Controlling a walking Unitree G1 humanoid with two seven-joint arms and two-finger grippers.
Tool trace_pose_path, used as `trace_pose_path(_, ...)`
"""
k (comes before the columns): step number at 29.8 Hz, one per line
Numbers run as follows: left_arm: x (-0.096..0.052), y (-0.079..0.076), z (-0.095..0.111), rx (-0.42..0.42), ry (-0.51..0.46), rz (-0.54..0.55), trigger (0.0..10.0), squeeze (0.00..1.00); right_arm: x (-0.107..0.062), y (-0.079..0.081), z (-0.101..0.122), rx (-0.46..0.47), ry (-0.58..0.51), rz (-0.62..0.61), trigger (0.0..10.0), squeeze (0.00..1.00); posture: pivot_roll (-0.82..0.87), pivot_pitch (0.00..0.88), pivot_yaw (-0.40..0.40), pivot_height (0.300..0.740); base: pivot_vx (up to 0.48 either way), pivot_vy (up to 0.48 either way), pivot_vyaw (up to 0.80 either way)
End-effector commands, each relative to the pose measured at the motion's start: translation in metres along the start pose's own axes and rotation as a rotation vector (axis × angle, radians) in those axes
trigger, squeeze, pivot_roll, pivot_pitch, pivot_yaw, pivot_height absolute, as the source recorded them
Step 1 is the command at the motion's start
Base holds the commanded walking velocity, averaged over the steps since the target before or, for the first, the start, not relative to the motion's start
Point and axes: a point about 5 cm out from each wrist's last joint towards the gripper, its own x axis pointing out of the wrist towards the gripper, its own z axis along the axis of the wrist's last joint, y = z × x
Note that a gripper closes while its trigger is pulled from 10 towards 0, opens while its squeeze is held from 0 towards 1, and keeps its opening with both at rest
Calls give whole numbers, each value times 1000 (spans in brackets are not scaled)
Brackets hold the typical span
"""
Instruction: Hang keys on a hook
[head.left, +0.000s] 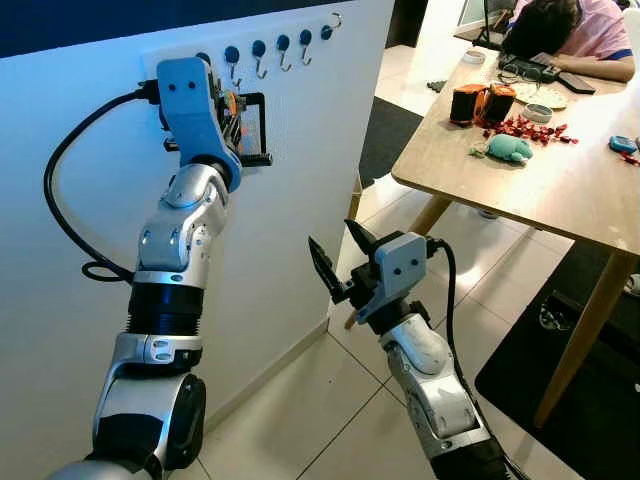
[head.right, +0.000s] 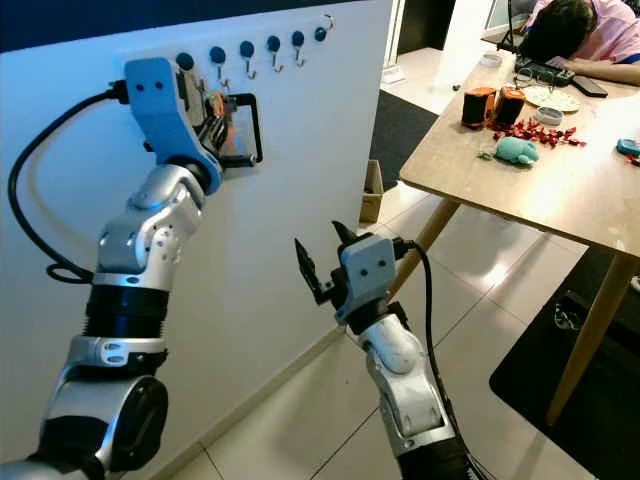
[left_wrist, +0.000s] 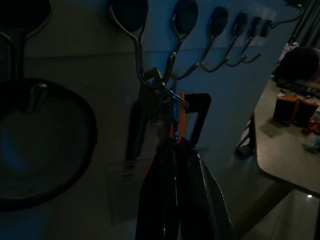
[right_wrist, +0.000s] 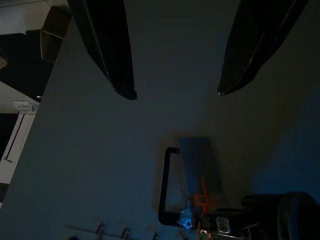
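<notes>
A row of several metal hooks (head.left: 270, 55) on dark round pads runs along the top of the white wall panel (head.left: 300, 200). My left gripper (left_wrist: 175, 145) is raised against it, shut on the orange strap of the keys (left_wrist: 175, 107). The key ring (left_wrist: 159, 82) rests at the curl of one hook (left_wrist: 142, 70). A black-framed card holder (head.left: 255, 130) hangs with the keys (head.left: 232, 105). My right gripper (head.left: 340, 262) hovers low beside the wall, open with nothing between its fingers (right_wrist: 125, 90).
A wooden table (head.left: 560, 190) stands to the right, with a teal toy (head.left: 510, 148), two orange-black cups (head.left: 480, 100) and small clutter on it. A person (head.left: 570, 30) leans over its far end. A black mat (head.left: 590, 380) lies under it; the floor is tiled.
</notes>
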Motion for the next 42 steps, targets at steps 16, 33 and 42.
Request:
trace_pose_path(16, -8, -13, 44, -29, -220, -140, 10000, 0, -1, 1, -1, -4, 2, 4, 10000, 0, 117, 176, 4, 740, 0, 0, 0)
trace_pose_path(33, -12, -18, 10, -14, -82, -171, 10000, 0, -2, 1, 0, -5, 4, 6, 10000, 0, 113, 188, 3, 740, 0, 0, 0)
trace_pose_path(42, -11, -13, -18, 28, 90, -151, 10000, 0, -1, 1, 0, -2, 6, 8, 10000, 0, 121, 193, 0, 740, 0, 0, 0)
